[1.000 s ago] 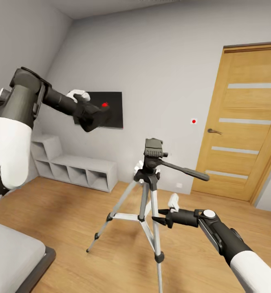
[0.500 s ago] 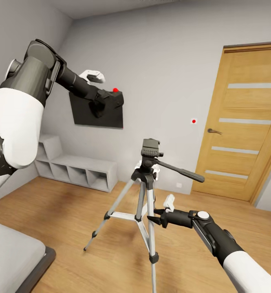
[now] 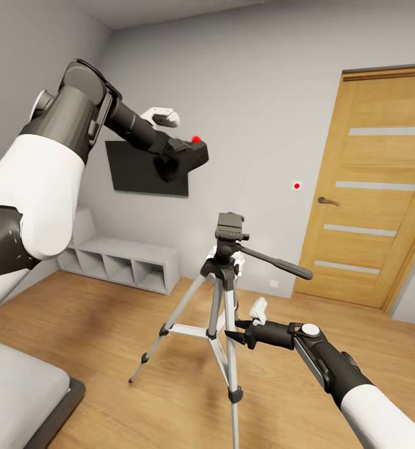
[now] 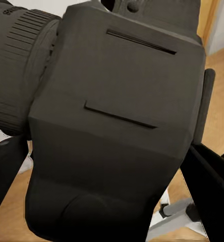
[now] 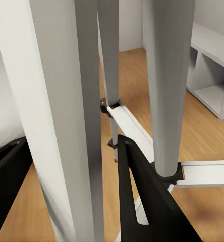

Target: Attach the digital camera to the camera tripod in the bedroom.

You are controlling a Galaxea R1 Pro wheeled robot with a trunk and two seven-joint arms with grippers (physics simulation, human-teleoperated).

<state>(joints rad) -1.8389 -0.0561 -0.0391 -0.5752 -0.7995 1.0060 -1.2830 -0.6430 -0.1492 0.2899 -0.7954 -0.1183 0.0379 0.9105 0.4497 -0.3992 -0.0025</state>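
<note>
The left gripper (image 3: 181,151) pinches the digital camera (image 3: 187,156) high above the camera tripod (image 3: 224,284) (ready to lower), while the right gripper (image 3: 231,337) straddles a leg, steadying it.

Both arms share one livery: a glossy white rounded shell over the upper segment, giving way to dark grey and black housings toward the wrist. The left arm (image 3: 51,168) carries a broad dark grey cylindrical joint, then a slim black forearm with a small white bracket-like piece on top. The right arm (image 3: 351,380) shows a round white cap on its black wrist and a white tab beside the black left-pointing tool (image 3: 232,337).
</note>
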